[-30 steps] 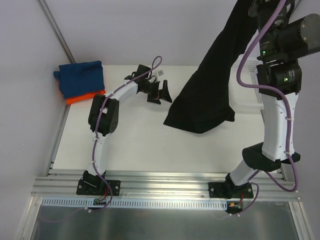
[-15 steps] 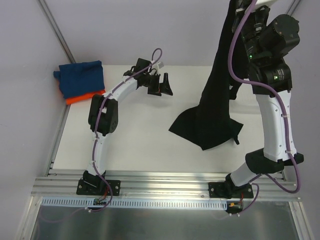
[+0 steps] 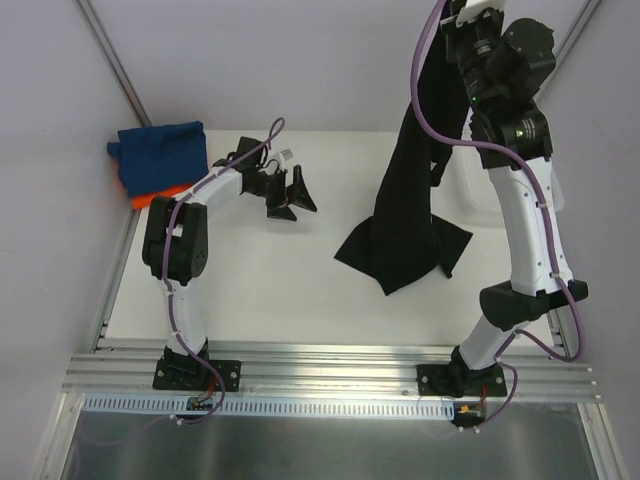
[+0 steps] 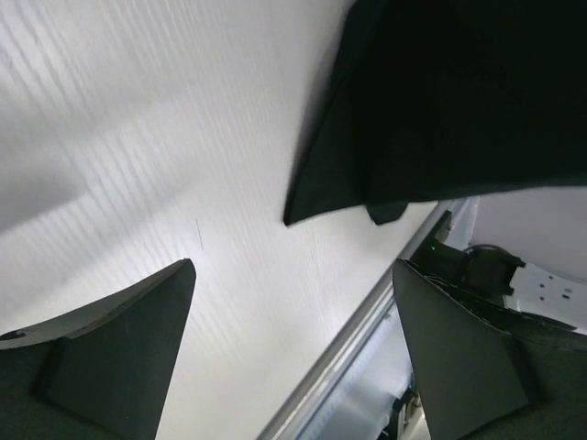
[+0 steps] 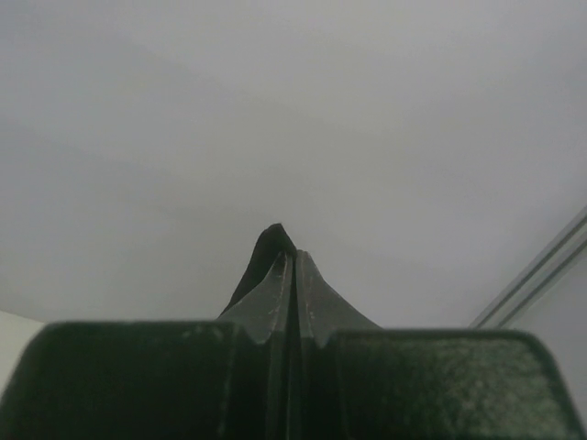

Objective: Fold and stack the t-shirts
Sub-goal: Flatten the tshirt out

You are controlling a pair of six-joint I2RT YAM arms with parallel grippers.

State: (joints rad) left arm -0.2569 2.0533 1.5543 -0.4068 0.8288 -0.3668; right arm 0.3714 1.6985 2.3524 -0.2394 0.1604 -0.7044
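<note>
The right hand (image 5: 293, 264) pinches the black t-shirt (image 3: 405, 215) up high; the open, empty left hand (image 3: 292, 197) should probably grab its low corner next.

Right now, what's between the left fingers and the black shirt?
Only bare table lies between the left fingers and the black shirt. The top view shows it, and so does the left wrist view.

White arms (image 3: 527, 240), black joints (purple cables (image 3: 417, 90))
</note>
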